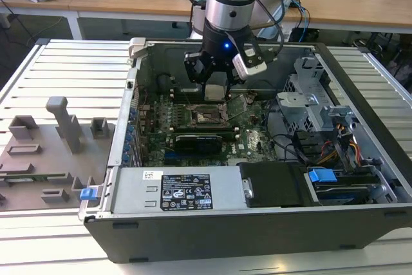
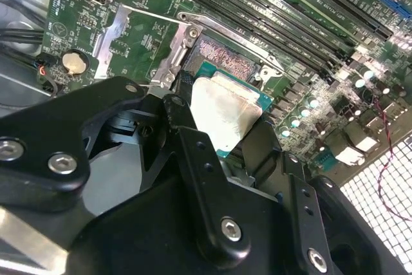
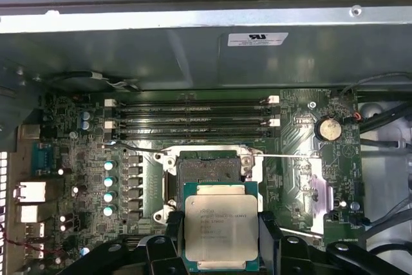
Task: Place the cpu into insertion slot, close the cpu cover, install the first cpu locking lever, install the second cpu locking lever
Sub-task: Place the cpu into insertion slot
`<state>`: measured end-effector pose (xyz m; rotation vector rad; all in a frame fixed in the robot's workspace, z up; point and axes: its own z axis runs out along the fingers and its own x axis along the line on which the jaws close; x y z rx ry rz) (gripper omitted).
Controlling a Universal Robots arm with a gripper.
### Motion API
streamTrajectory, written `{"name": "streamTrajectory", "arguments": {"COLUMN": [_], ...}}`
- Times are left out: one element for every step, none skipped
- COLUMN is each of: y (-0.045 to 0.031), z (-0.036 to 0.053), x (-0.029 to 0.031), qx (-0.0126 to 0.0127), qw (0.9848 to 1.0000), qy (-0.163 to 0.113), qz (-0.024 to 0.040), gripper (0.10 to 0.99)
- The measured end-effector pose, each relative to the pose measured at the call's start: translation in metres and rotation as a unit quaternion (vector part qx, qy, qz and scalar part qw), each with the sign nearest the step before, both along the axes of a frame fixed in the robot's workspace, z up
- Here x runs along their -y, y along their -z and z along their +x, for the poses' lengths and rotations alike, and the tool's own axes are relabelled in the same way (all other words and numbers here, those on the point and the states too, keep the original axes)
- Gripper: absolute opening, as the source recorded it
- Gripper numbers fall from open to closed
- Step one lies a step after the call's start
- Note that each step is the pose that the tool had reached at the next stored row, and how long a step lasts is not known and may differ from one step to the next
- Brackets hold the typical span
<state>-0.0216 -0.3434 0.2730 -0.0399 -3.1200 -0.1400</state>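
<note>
A: What is seen on the slatted metal surface (image 1: 64, 56)?
B: An open computer case (image 1: 257, 233) is placed there. The cpu (image 3: 221, 233) is gripped by the clenched jaws and is held over the green motherboard (image 3: 309, 133), near the uncovered insertion slot (image 3: 209, 169).

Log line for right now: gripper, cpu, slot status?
gripper: shut on cpu | cpu: held near slot, not seated | insertion slot: open, empty
</note>
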Motion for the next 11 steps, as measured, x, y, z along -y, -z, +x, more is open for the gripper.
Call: {"name": "streamTrajectory", "arguments": {"y": [0.0009,0.0015,0.0024,0.0031,0.0037,0.0050,0.0057,0.0066,0.0078,0.0087,0.0096], "z": [0.0000,0.0000,0.0000,0.0000,0.0000,0.0000,0.0000,0.0000,0.0000,0.0000,0.0000], "x": [0.0000,0.0000,0.0000,0.0000,0.0000,0.0000,0.0000,0.0000,0.0000,0.0000,0.0000], "qx": [0.0000,0.0000,0.0000,0.0000,0.0000,0.0000,0.0000,0.0000,0.0000,0.0000,0.0000], "qw": [1.0000,1.0000,1.0000,1.0000,1.0000,1.0000,1.0000,1.0000,1.0000,1.0000,1.0000], "qy": [0.000,0.000,0.000,0.000,0.000,0.000,0.000,0.000,0.000,0.000,0.000], "qz": [0.0000,0.0000,0.0000,0.0000,0.0000,0.0000,0.0000,0.0000,0.0000,0.0000,0.0000], "gripper": [0.545,0.545,0.545,0.545,0.545,0.545,0.545,0.545,0.545,0.545,0.545]}}
